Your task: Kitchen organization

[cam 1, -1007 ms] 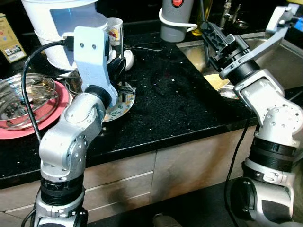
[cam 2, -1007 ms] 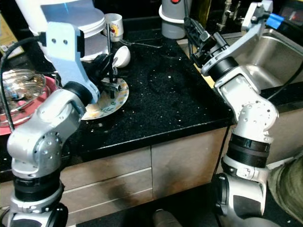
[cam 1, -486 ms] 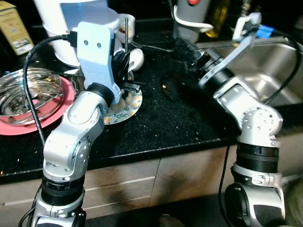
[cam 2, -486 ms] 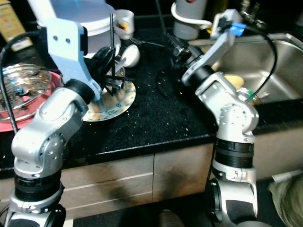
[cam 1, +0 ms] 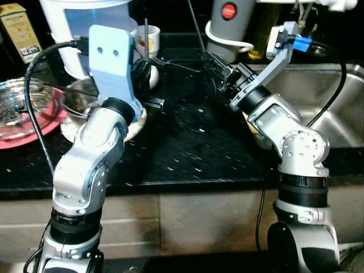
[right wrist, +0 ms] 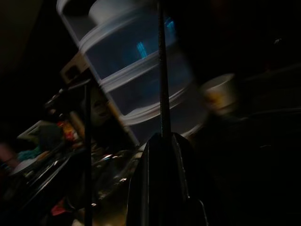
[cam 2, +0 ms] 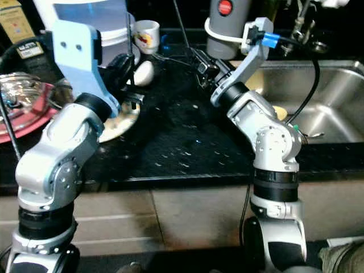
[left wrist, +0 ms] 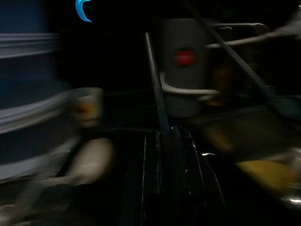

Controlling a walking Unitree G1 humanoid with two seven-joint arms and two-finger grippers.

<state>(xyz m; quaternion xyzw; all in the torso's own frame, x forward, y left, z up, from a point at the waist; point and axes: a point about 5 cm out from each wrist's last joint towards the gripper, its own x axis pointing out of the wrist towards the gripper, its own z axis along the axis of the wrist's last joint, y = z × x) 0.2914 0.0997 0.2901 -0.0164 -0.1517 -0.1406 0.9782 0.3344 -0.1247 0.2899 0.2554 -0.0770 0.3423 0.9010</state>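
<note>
On the black speckled stone bench (cam 1: 193,153), a tall white-and-blue lidded plastic container (cam 1: 85,28) and a small white printed mug (cam 2: 147,34) stand in the upper left of the frame, a grey canister with a red button (cam 1: 227,25) at upper centre, a stainless steel sink (cam 2: 318,108) at right. The left end effector (cam 1: 149,79) hovers over a floral plate (cam 2: 122,122) beside a pink tray carrying a steel bowl (cam 1: 23,111), its arm hiding most of the plate. The right end effector (cam 1: 219,71) sits near the canister; each gripper holds a long, thin dark rod.

You see a black speckled counter (cam 1: 193,148). At 9 o'clock: pink plate (cam 1: 23,133). At 11 o'clock: white stacked container (cam 2: 108,25), mug (cam 2: 147,33), patterned plate (cam 2: 122,119). At 12 o'clock: grey appliance with red button (cam 1: 227,28). At 3 o'clock: steel sink (cam 1: 324,96).
</note>
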